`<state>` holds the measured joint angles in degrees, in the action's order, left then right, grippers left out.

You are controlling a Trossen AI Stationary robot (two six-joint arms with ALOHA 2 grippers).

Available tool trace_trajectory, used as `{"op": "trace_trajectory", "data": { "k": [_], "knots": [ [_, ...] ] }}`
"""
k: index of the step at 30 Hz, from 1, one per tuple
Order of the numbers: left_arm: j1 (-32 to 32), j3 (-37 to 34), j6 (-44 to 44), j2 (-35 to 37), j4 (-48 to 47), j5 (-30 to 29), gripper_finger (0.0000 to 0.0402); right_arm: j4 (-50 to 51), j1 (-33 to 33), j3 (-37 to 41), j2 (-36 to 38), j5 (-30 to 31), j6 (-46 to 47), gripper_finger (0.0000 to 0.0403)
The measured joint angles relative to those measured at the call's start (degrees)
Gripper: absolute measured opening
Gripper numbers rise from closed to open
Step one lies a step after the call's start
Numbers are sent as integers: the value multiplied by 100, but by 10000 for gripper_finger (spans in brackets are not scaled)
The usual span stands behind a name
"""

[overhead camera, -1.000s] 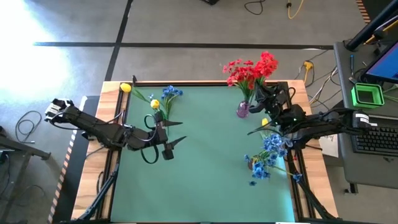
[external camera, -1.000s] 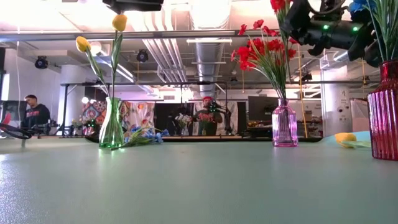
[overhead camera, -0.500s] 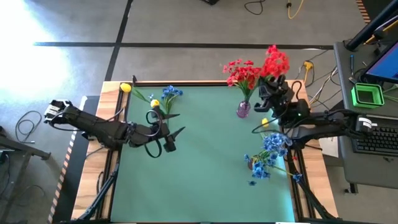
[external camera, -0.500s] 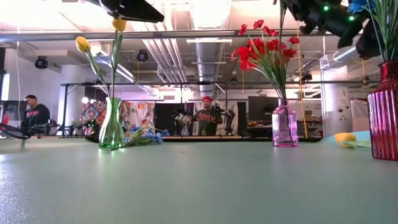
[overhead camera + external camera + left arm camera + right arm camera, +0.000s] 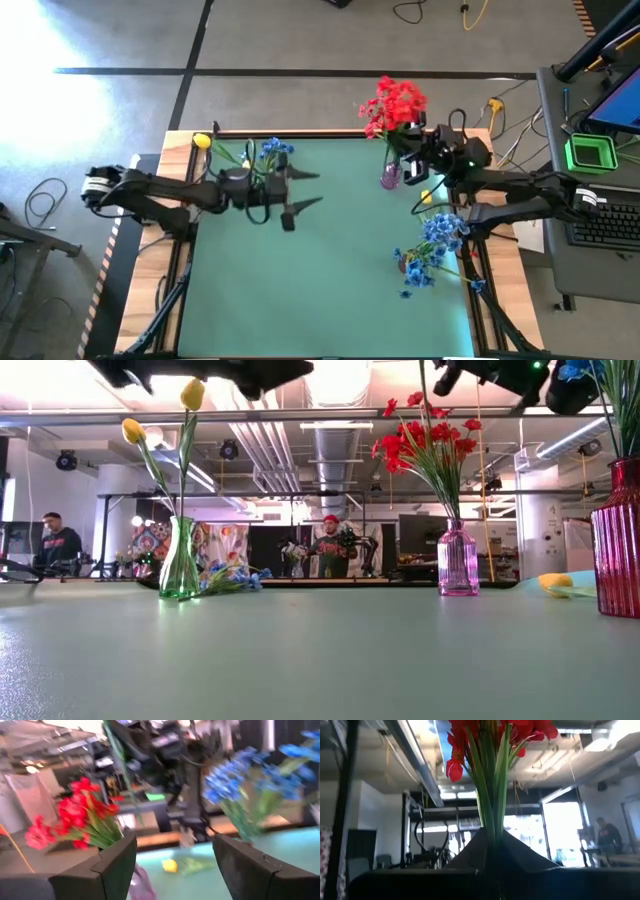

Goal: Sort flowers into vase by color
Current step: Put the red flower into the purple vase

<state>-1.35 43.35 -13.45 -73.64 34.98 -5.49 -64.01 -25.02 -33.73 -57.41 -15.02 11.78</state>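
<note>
From where I stood, the right gripper (image 5: pixel 408 141) was clamped on the stems of a red flower bunch (image 5: pixel 396 101) above the pink vase (image 5: pixel 390 177) at the table's far edge, while the left gripper (image 5: pixel 302 190) hung wide apart and empty near the green vase (image 5: pixel 180 560).

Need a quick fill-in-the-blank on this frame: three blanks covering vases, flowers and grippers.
1. The right gripper is shut on a bunch of ____ flowers.
2. The green vase holds two ____ flowers.
3. The left gripper holds ____ between its open fingers.

Missing words: red; yellow; nothing
</note>
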Motion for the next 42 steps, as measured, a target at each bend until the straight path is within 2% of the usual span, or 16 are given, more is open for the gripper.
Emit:
{"op": "trace_trajectory", "data": {
  "k": [5, 8, 12, 16, 19, 24, 34, 42],
  "knots": [
    [-446, 363, 103, -714, 752, 805, 249, 183, 39, -117, -11, -20, 47, 22],
    [-595, 888, 106, -1282, 806, 933, 249, 186, 127, -135, -1, -20, 113, 22],
    [-794, 1736, 195, -2100, 777, 1549, 249, 164, 268, -149, -4, -16, 89, 22],
    [-1008, 2558, 427, -2787, 716, 1818, 249, 165, 356, -149, -4, -1, 88, 22],
    [-1115, 3085, 632, -3246, 689, 2432, 245, 164, 366, -149, -4, -1, 83, 22],
    [-1197, 3601, 909, -3719, 699, 2522, 226, 167, 365, -149, 9, 1, 73, 22],
    [-1210, 4030, 969, -4034, 366, 2418, 152, 158, 365, -149, 22, 4, 10, 22],
    [-1237, 4026, 959, -4008, 272, 2278, 31, 165, 365, -149, 25, 11, -38, 22]
  ]
}}
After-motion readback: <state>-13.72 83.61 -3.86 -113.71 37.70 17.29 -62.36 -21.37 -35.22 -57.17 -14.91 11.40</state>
